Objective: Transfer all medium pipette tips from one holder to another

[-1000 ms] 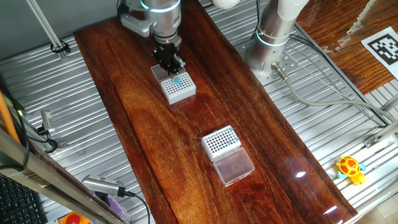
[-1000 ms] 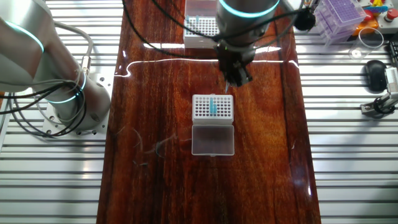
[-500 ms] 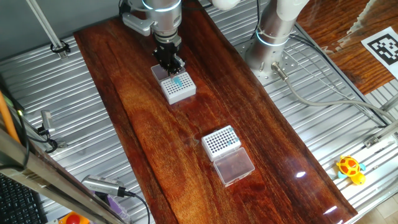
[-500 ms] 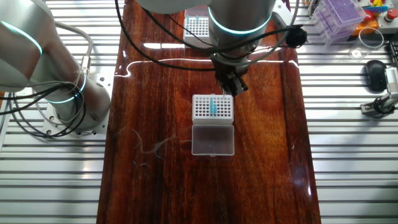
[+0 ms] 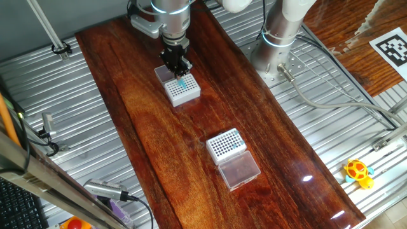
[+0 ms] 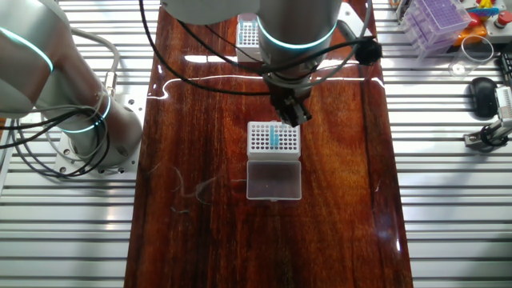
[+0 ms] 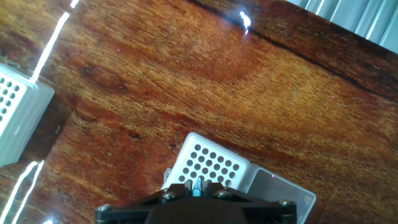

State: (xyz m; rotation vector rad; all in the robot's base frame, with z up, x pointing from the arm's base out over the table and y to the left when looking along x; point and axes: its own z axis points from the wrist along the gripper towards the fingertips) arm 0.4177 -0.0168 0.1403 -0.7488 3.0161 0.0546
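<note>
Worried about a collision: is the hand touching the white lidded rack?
Apart. The hand view shows the hand well above the lidded rack, which looks small, with table visible around it.

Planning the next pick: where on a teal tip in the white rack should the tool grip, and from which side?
Grip the wide top end of a teal tip, coming straight down from above. The tips stand upright in the white rack holes, so only their tops show, and close neighbours probably leave no room sideways.
</note>
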